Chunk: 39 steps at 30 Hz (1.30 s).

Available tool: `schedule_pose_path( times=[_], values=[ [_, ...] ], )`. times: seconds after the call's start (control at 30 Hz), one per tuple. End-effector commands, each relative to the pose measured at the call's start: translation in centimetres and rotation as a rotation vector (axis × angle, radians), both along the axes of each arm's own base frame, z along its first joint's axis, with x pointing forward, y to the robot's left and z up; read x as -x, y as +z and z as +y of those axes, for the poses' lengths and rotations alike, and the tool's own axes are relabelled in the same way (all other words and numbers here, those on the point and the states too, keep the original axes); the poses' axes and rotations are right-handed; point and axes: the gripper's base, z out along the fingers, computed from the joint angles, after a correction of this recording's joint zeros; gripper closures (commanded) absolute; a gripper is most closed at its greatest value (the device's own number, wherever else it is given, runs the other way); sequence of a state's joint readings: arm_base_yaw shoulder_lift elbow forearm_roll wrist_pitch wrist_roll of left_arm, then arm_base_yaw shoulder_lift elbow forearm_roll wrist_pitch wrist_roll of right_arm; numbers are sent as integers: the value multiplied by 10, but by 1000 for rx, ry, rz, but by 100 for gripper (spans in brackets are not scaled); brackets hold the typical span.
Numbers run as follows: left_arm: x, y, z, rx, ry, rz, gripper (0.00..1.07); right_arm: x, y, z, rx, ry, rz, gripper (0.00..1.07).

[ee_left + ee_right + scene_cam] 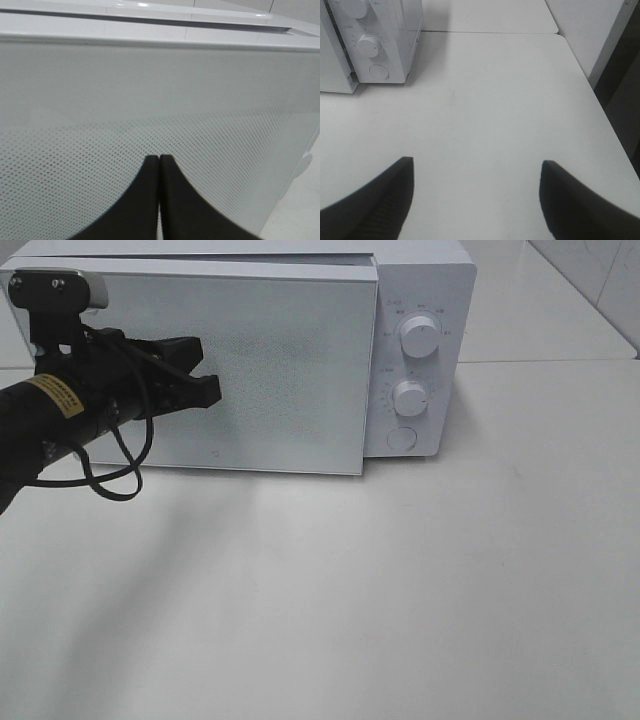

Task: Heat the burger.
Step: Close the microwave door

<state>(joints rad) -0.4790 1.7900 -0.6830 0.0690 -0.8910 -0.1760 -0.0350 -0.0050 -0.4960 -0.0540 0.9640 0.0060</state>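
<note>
Two pairs: left fingers (147,200) pressed together, pointing at microwave door (290,370) (right fingers (385,200) spread above table (485,100)).

One microwave (290,370), two knobs (418,337) (408,397), two grippers (159,160) (476,162)

The fingers (375,210) stand wide apart over the table (485,100), microwave (385,30) beyond.
</note>
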Motion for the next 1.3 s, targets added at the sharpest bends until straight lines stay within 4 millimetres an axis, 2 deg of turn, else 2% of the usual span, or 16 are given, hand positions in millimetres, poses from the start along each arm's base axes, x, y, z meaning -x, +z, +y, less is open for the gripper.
schedule_pose_path(
  times=[0.03, 0.47, 1.3],
  values=[
    [-3, 2, -11, 16, -13, 1, 107, 4, -1, 0, -4, -9, -27, 40],
    [-23, 4, -42, 60, -17, -16, 107, 4, 0, 0, -4, -10, -27, 40],
    [-65, 8, -64, 51, 24, -40, 107, 4, 0, 0, -4, -11, -27, 40]
  ],
)
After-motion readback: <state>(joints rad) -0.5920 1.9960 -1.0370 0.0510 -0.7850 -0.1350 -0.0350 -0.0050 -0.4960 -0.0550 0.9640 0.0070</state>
